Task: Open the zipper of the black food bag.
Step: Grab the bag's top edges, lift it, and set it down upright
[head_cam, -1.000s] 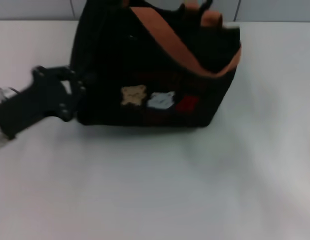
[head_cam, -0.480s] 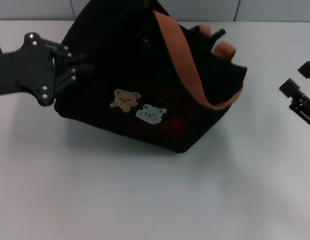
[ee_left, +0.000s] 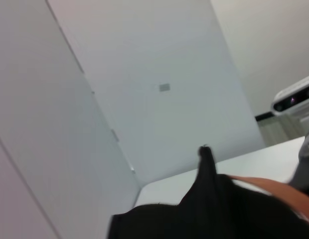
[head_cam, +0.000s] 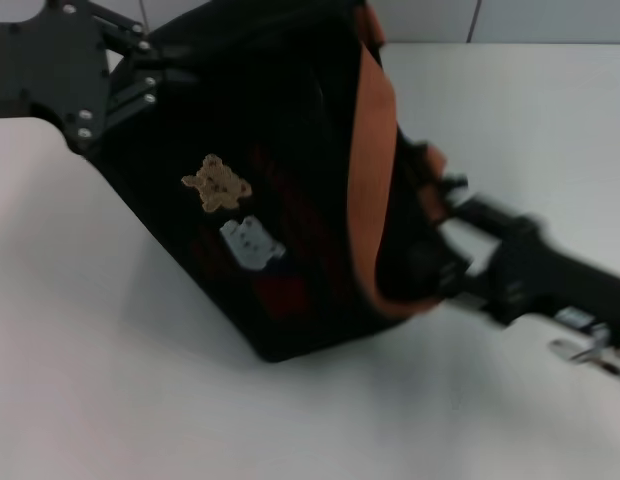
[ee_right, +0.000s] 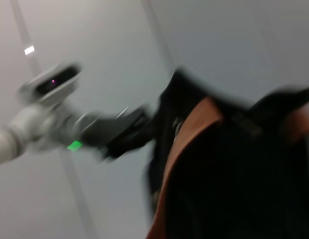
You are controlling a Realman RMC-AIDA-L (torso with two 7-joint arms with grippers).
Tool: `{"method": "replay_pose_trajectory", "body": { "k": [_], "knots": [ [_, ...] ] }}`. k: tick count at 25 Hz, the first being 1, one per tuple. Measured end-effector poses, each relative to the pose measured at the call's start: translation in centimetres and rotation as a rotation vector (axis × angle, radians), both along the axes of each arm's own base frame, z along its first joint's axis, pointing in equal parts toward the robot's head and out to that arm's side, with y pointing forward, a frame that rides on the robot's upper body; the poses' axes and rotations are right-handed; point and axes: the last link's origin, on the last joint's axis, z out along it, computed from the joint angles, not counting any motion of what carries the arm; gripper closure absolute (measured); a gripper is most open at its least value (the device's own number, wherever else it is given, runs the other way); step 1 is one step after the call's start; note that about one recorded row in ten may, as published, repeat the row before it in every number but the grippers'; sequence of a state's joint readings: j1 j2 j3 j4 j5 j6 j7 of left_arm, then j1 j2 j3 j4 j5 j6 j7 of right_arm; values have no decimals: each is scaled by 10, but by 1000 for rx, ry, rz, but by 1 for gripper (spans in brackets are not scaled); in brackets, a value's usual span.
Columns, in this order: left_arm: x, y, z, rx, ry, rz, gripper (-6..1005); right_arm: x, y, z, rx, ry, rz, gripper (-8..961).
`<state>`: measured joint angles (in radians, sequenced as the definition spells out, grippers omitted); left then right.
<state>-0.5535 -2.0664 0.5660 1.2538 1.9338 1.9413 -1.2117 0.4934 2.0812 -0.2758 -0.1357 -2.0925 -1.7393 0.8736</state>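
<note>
Zipper unseen, black food bag [head_cam: 290, 180] tilted

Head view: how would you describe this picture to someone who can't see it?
A black food bag with an orange-brown strap sits tilted on a white table. The left gripper is at its upper far corner; the right gripper reaches in at the strap side.

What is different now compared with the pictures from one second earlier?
The left gripper has lifted its end of the black food bag, tipping the bag steeply. The right gripper came in from the right to the bag's strap end. The white table is unchanged.
</note>
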Motion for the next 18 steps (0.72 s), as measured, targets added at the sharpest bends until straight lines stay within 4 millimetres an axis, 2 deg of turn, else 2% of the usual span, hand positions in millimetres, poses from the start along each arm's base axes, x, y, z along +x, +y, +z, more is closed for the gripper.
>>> {"method": "replay_pose_trajectory", "body": {
  "k": [4, 7, 10, 14, 15, 17, 18],
  "knots": [
    [7, 1, -11, -34, 29, -44, 918, -15, 0, -29, -143, -69, 52, 193],
    [6, 0, -16, -42, 38, -56, 917, -15, 0, -31, -160, -78, 46, 193],
    [4, -2, -20, -50, 40, -61, 917, -7, -4, -25, -167, -71, 21, 193],
    [-2, -5, -25, -65, 33, -59, 917, 9, -15, -3, -140, -48, 5, 193],
    [-2, -5, -25, -65, 33, -59, 918, 9, -15, -3, -140, -48, 5, 193],
    [-6, -8, -28, -79, 41, -59, 919, 14, -21, 13, -106, -7, 6, 193],
    [-6, -8, -28, -79, 41, -59, 920, 14, -21, 13, -106, -7, 6, 194]
  ]
}}
